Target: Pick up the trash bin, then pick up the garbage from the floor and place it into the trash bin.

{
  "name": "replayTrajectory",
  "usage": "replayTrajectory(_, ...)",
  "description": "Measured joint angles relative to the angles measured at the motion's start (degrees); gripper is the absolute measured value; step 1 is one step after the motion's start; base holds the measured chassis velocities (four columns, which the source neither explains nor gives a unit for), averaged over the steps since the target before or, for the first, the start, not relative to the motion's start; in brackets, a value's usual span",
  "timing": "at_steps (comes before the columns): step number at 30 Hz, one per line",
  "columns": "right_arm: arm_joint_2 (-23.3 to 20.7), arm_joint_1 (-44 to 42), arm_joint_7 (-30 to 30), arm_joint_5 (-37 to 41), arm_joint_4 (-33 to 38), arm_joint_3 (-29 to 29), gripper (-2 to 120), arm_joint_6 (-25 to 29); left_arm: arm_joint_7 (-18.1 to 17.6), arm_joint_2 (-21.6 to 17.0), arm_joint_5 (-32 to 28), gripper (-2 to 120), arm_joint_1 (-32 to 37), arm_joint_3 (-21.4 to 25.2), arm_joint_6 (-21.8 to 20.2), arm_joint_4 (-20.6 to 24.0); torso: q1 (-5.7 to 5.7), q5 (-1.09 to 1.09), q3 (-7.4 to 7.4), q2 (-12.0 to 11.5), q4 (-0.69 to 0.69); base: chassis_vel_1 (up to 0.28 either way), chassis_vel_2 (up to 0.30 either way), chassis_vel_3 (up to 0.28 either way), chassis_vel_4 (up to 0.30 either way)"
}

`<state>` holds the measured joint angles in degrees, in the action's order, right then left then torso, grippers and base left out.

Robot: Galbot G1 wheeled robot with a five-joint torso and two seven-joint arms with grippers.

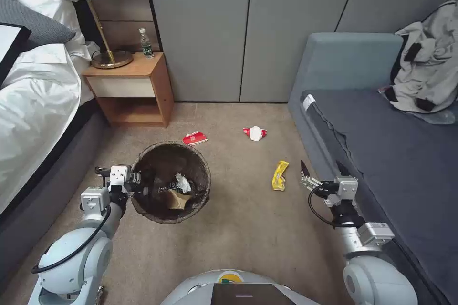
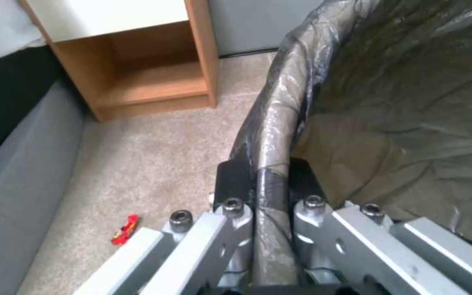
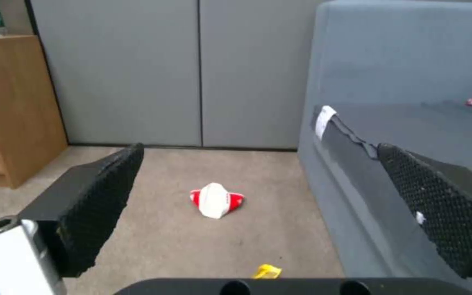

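Four packets litter carpet; left gripper clamps trash bin, right gripper open beside sofa.

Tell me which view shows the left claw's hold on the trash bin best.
Left wrist view: the left claw is shut on the trash bin rim, one finger on each side. Head view shows claw at the rim.

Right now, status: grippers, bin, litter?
Left gripper shut on trash bin rim. Right gripper open, empty, beside sofa. Yellow wrapper, two red-and-white packets, small red one on carpet. Path unobstructed.
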<state>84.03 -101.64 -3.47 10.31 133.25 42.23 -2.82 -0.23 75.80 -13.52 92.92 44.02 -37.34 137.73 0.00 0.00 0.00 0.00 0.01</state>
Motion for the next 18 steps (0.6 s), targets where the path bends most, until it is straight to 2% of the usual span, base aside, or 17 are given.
replayTrajectory(18, 0.04, 0.86, 0.04, 0.0, -0.3, -1.06, 100, -1.16, -0.03, 0.06, -0.33, 3, -0.06, 0.15, 0.53, -0.27, 0.0, 0.0, 0.0, 0.0, 0.0, 0.0, 0.0, 0.0, 0.0)
